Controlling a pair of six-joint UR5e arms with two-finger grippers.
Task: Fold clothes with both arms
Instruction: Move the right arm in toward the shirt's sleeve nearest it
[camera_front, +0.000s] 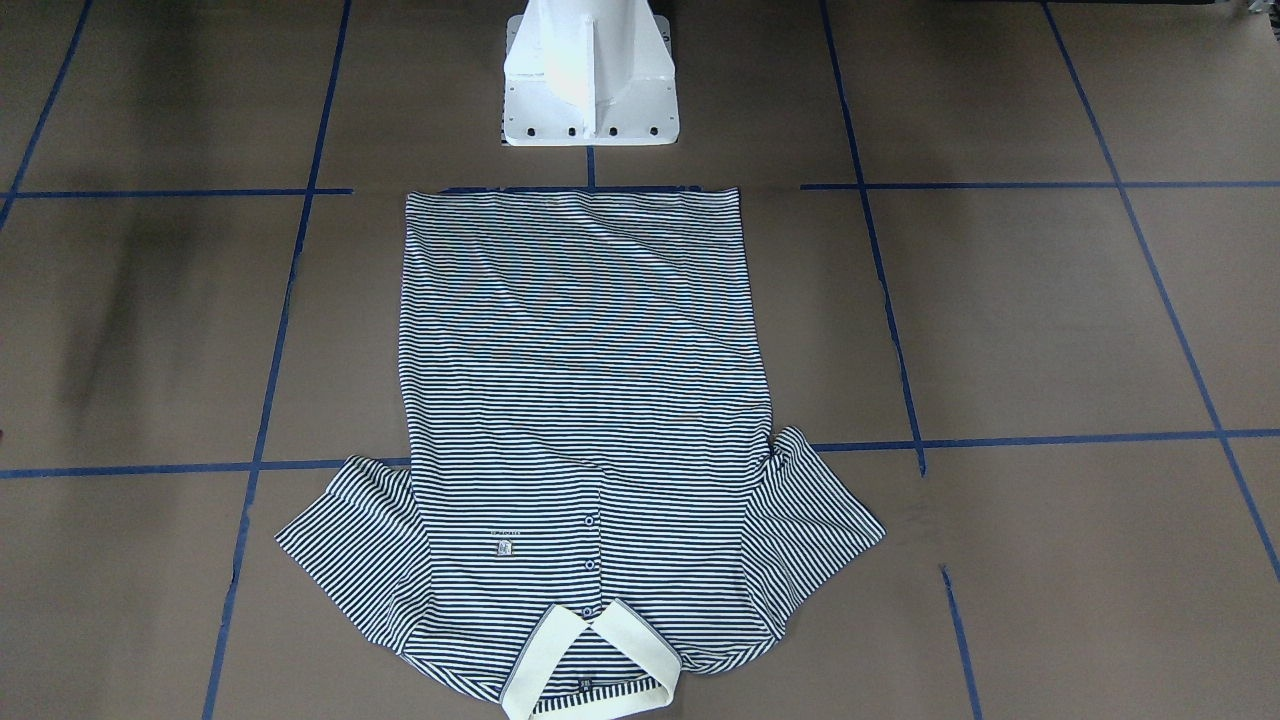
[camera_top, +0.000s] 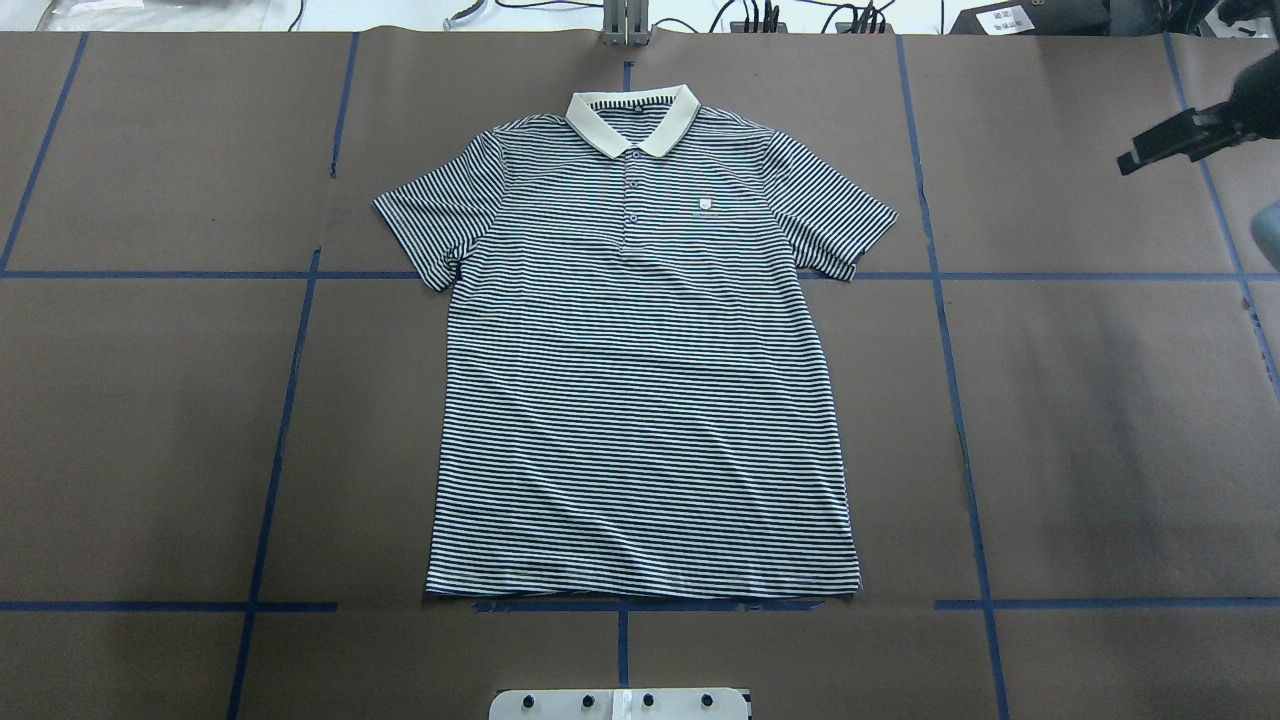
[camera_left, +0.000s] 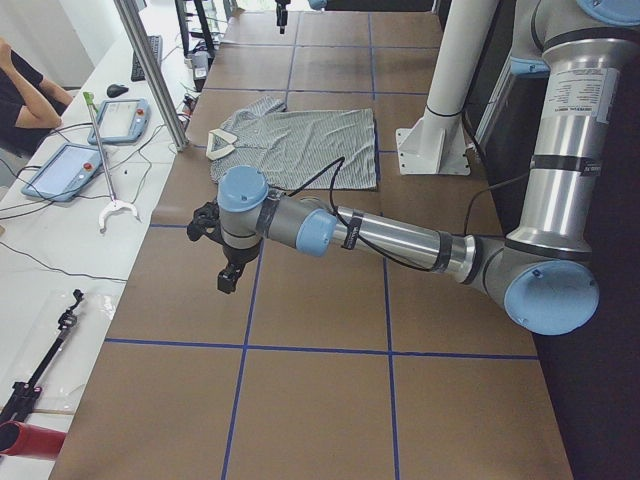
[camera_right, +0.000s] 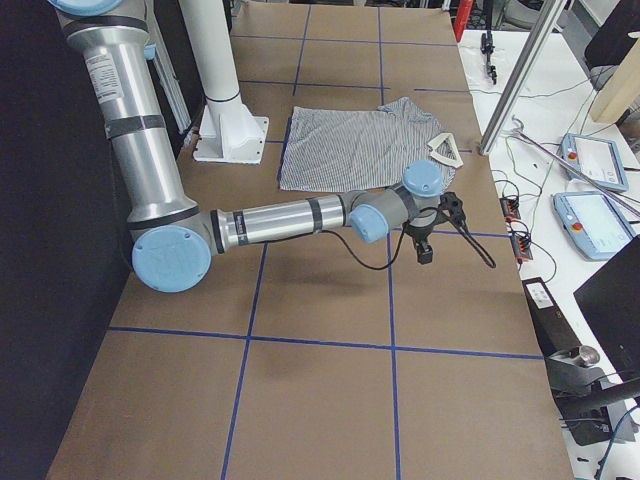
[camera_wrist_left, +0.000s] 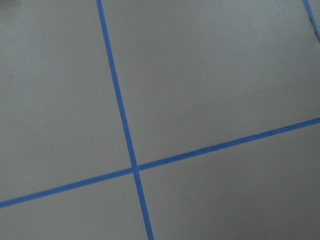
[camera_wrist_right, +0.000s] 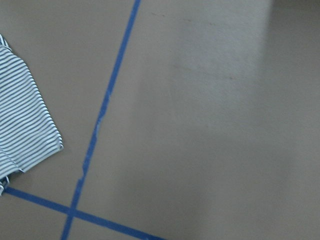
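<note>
Evidently unstarted: polo shirt (camera_top: 640, 380) lies flat, unfolded, sleeves spread. Left gripper (camera_left: 228, 272) and right gripper (camera_right: 424, 250) hover well apart, far left and right; finger spacing cannot be told.

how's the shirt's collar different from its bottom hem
The collar is plain cream; the hem is navy-and-white striped. The collar lies on the side far from the white pedestal, the hem close to it. The collar folds into two points; the hem runs straight. Both rest on the table.
</note>
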